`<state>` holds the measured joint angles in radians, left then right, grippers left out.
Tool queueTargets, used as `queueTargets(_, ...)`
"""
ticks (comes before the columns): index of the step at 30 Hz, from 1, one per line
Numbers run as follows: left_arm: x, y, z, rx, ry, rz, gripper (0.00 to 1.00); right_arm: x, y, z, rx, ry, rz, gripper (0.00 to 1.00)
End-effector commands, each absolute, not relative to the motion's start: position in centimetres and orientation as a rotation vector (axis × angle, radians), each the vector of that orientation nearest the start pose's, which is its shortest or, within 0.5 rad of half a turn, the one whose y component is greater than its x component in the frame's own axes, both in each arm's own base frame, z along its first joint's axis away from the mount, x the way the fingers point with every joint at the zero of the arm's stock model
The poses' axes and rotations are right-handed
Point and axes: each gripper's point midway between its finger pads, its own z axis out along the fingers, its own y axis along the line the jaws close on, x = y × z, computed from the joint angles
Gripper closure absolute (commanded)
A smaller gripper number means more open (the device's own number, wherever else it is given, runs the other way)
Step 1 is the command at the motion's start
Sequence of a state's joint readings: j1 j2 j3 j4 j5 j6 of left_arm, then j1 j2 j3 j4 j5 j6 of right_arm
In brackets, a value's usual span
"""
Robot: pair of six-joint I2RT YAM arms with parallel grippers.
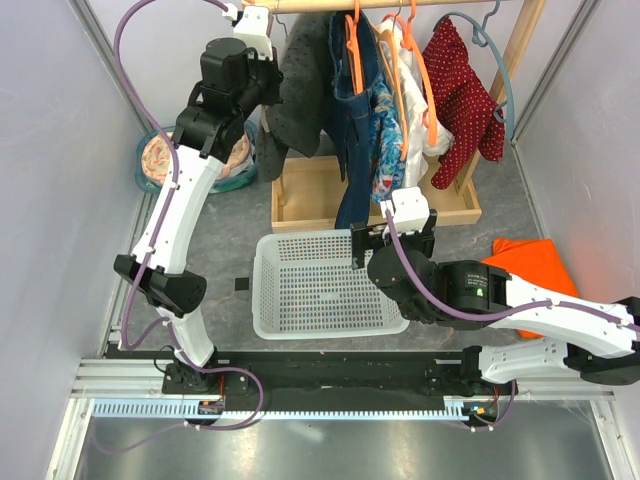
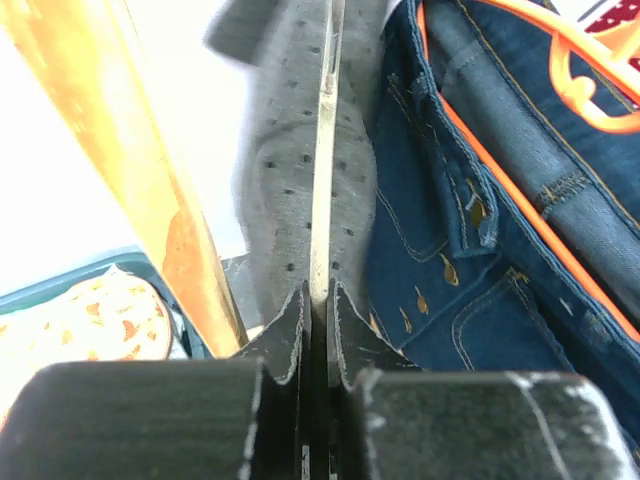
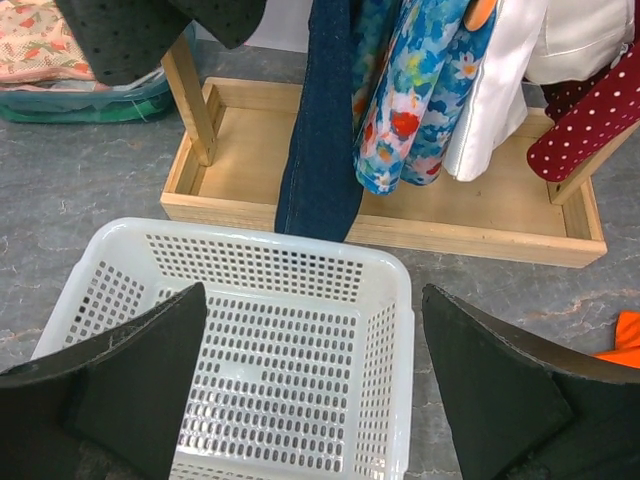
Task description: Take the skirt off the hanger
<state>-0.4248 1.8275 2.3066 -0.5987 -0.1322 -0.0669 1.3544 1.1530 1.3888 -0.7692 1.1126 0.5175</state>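
left fingers are pinched nearly closed on the edge of the skirt, the dark grey dotted one, which hangs at the left end of the wooden rail, right beside the jeans on an orange hanger; right fingers are spread wide, holding nothing, hovering over the far rim of the white basket; behind that basket is the rack's wooden tray with the posts standing in it, and the jeans leg and a blue floral piece dangle over it; a teal tub far left has a peachy floral cloth in it; an orange cloth lies on the grey marbled surface to the right; pale lilac walls all round
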Motion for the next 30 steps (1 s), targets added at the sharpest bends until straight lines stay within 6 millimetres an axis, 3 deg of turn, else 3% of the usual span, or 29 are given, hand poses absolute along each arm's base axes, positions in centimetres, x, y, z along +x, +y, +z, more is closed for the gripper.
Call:
queueTargets(1, 44.9, -18.1, 53.1, 0.208, 1.522, -0.289, 0.98, 20.2, 23.0, 35.2, -0.125, 1.798, 0.187, 0.05)
queueTargets(10, 42.5, -17.4, 56.9, 0.229, 1.429, -0.299, 0.98, 20.2, 23.3, 35.4, -0.125, 1.800, 0.221, 0.06)
queueTargets(17, 37.5, -16.4, 61.7, 0.266, 1.304, -0.348, 0.98, 20.3, 23.6, 35.2, -0.115, 1.806, 0.237, 0.07)
queueTargets(19, 36.5, -16.1, 62.2, 0.270, 1.295, -0.354, 0.98, 20.4, 23.7, 35.1, -0.113, 1.809, 0.237, 0.08)
queueTargets(22, 34.7, -15.8, 61.6, 0.301, 1.324, -0.369, 0.98, 20.6, 23.9, 35.2, -0.104, 1.809, 0.246, 0.08)
queueTargets(25, 32.7, -15.4, 59.6, 0.334, 1.385, -0.381, 0.98, 20.7, 24.4, 36.4, -0.079, 1.803, 0.299, 0.04)
queueTargets(26, 32.4, -15.4, 57.8, 0.345, 1.441, -0.378, 0.98, 20.8, 24.8, 36.7, -0.084, 1.803, 0.321, 0.02)
queueTargets(28, 30.0, -14.5, 57.7, 0.354, 1.443, -0.386, 0.98, 20.9, 25.8, 38.1, -0.074, 1.780, 0.395, 0.02)
queueTargets(29, 29.5, -14.4, 56.2, 0.369, 1.487, -0.385, 0.98, 20.9, 26.5, 38.5, -0.100, 1.771, 0.418, 0.02)
queueTargets(30, 28.0, -13.8, 56.4, 0.373, 1.481, -0.391, 0.98, 20.7, 27.7, 38.2, -0.137, 1.775, 0.455, 0.02)
